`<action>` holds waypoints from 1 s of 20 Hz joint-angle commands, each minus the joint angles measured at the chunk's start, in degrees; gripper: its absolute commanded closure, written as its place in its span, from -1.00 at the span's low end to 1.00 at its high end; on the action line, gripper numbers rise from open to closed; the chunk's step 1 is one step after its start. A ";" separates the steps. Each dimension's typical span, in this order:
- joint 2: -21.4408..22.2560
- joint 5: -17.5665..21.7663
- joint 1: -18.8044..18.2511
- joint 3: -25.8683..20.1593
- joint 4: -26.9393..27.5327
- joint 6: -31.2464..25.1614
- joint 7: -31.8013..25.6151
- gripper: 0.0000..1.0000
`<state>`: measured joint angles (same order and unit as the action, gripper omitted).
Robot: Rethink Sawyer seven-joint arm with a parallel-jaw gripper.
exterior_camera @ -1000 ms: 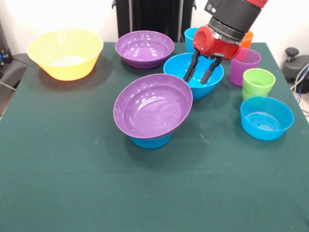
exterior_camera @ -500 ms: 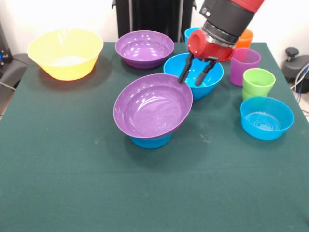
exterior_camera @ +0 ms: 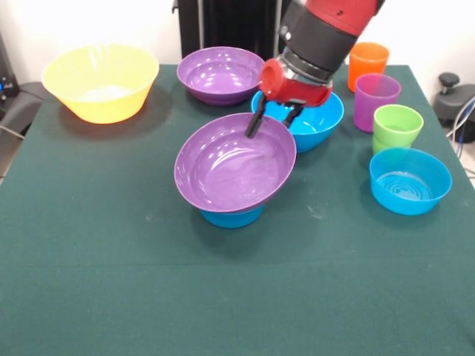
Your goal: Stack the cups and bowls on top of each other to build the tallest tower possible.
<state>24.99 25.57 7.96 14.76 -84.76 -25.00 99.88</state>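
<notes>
The tower is a wide purple bowl point(exterior_camera: 231, 167) resting tilted on a small blue bowl point(exterior_camera: 231, 217) at the table's middle. My gripper point(exterior_camera: 272, 120) is open and empty over the tilted bowl's far right rim, one finger point(exterior_camera: 254, 124) above the bowl's inside, the other toward the large blue bowl point(exterior_camera: 326, 119) behind. A second purple bowl point(exterior_camera: 221, 73) and the yellow bowl point(exterior_camera: 100, 81) stand at the far side. Another small blue bowl point(exterior_camera: 410, 180) sits at the right. The orange cup point(exterior_camera: 368, 63), purple cup point(exterior_camera: 376, 100) and green cup point(exterior_camera: 397, 126) stand at the right. The light blue cup is hidden behind the arm.
The green table point(exterior_camera: 237, 297) has its far edge just behind the bowls. A black pedestal point(exterior_camera: 230, 26) stands at the top. Dark equipment point(exterior_camera: 453, 96) sits off the table's right edge.
My gripper has moved left and a little nearer, from over the large blue bowl to the far rim of the tilted purple bowl. The arm now hides the light blue cup.
</notes>
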 commanded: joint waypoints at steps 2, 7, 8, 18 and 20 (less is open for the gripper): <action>-5.02 2.03 -2.56 -7.31 0.69 5.38 2.26 -1.00; -5.84 1.97 -2.70 -7.28 1.55 5.81 2.07 -1.00; -5.95 1.96 -2.51 -7.06 1.87 5.69 2.11 -1.00; -4.45 4.17 -2.60 -7.23 1.82 8.48 -0.19 -1.00; -3.91 5.29 -1.64 -6.30 2.09 8.25 -0.80 -1.00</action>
<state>21.09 26.18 5.78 14.58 -84.69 -21.62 99.88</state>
